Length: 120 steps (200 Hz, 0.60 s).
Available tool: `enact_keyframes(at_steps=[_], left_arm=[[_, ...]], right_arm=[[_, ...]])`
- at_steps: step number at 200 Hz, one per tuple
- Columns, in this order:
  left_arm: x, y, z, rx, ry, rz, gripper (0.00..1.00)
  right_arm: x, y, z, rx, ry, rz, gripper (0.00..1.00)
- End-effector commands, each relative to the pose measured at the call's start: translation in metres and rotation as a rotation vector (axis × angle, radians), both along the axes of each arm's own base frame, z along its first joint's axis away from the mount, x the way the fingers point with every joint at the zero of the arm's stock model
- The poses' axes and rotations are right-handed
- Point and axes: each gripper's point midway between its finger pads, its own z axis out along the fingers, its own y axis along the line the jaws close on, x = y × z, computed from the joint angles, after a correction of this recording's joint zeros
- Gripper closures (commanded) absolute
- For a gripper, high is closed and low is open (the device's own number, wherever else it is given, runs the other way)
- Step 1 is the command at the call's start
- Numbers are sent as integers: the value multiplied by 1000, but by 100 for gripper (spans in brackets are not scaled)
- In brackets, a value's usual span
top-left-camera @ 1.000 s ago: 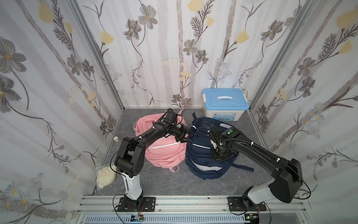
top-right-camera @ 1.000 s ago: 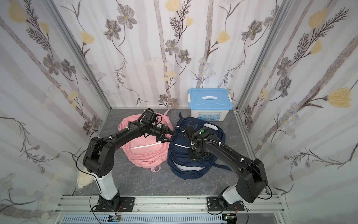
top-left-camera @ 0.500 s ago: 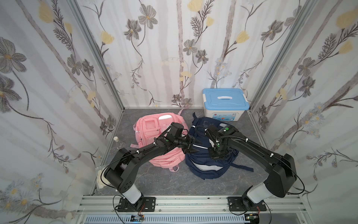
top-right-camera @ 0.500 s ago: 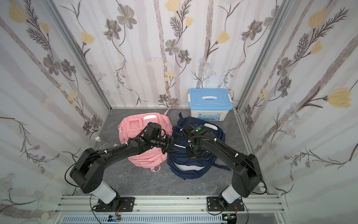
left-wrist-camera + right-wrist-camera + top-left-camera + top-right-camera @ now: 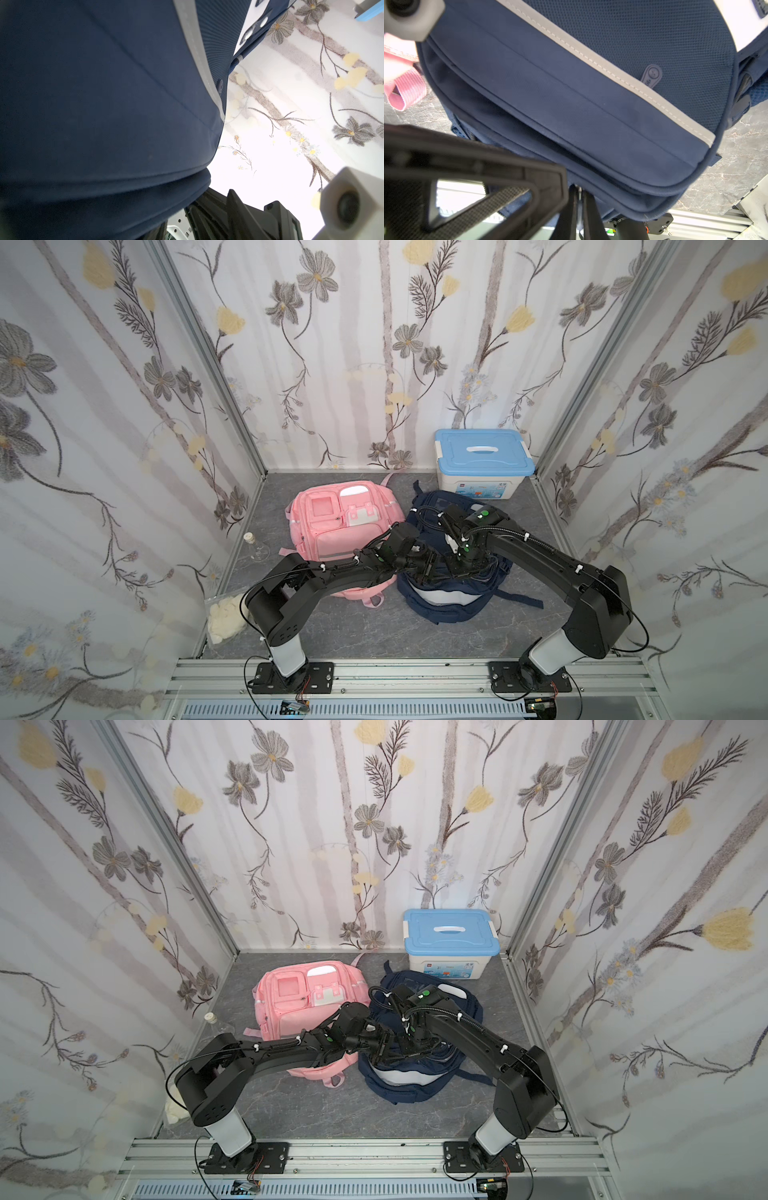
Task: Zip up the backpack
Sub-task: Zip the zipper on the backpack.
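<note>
Showing the navy backpack on the surface directly beneath both pincers: right pincer pressed together at its rim, left pincer alongside, state unreadable, flap seemingly gaping, most zipping left.

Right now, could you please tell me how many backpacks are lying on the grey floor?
2. A pink fabric backpack lies on the robot's left side; a navy blue fabric backpack lies beside it on the right, in front of the blue-lidded plastic box. None seems hidden.
</note>
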Motion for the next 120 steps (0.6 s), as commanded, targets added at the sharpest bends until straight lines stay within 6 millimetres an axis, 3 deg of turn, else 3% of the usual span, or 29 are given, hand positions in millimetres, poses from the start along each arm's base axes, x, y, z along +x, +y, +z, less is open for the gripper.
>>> enact_keyframes(at_steps=[1, 49, 82, 120], left_arm=[[3, -4, 5, -13, 39, 27, 53], [2, -12, -6, 19, 45, -4, 76], [2, -10, -18, 29, 62, -8, 100], [10, 5, -14, 26, 68, 23, 100]], right_arm=[[34, 14, 7, 58, -141, 12, 100], [28, 23, 11, 115, -126, 37, 100], [14, 22, 6, 129, -96, 61, 100], [-18, 1, -12, 101, -23, 30, 100]])
